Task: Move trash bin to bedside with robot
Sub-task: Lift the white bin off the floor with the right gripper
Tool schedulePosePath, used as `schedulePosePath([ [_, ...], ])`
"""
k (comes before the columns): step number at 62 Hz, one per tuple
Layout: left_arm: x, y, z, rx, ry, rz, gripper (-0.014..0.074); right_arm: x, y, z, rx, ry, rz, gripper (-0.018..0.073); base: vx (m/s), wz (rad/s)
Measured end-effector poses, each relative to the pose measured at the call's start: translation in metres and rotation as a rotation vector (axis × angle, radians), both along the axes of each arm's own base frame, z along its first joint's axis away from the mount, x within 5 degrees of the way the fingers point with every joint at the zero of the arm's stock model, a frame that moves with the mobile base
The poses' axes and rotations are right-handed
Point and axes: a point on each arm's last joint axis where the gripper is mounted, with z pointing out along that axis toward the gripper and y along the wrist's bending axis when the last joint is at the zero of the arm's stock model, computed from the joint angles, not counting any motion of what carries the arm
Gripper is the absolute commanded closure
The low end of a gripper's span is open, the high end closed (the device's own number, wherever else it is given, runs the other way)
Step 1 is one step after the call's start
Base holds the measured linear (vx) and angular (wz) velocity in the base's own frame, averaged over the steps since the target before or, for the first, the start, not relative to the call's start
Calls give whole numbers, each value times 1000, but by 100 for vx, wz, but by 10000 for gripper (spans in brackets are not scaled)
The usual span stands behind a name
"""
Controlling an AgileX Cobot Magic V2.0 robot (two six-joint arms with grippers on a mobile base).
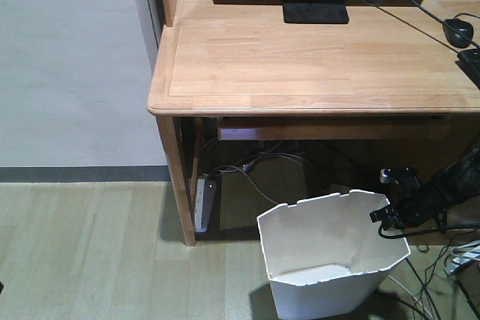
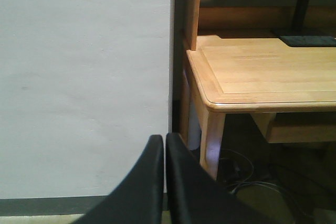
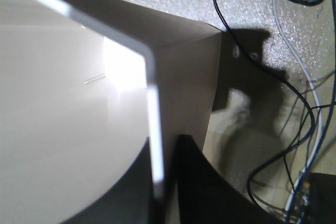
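Observation:
The white trash bin hangs tilted above the floor in front of the wooden desk, at the bottom of the front view. My right gripper sits at the bin's right rim. In the right wrist view the thin rim runs between the two black fingers of my right gripper, one finger inside the bin and one outside, closed on the wall. My left gripper is shut with nothing in it and faces a white wall beside the desk. The bedside is out of view.
The light wooden desk carries a monitor base and a mouse. A power strip leans by the desk leg. Loose cables lie on the floor right of the bin.

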Motion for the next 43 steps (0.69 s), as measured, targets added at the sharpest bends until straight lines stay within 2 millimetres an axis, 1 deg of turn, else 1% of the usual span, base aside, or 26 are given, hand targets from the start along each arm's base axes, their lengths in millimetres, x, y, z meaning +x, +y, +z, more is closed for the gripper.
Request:
schedulePosePath([
  [10,0,0,0,0,0,0,602,-8,7,33,44,-26,-31,565,0,0],
  [21,0,0,0,0,0,0,602,-25,16,74,79,-32,-62,565,0,0],
  [23,0,0,0,0,0,0,602,-27,17,84,82,-42,-57,565,0,0],
  [34,0,0,0,0,0,0,602,-41,23,127,93,-81,-21,565,0,0],
  [35,0,0,0,0,0,0,602,-41,24,133,91,-94,-18,565,0,0],
  [43,0,0,0,0,0,0,602,-50,28,164,89,-139,1,565,0,0],
])
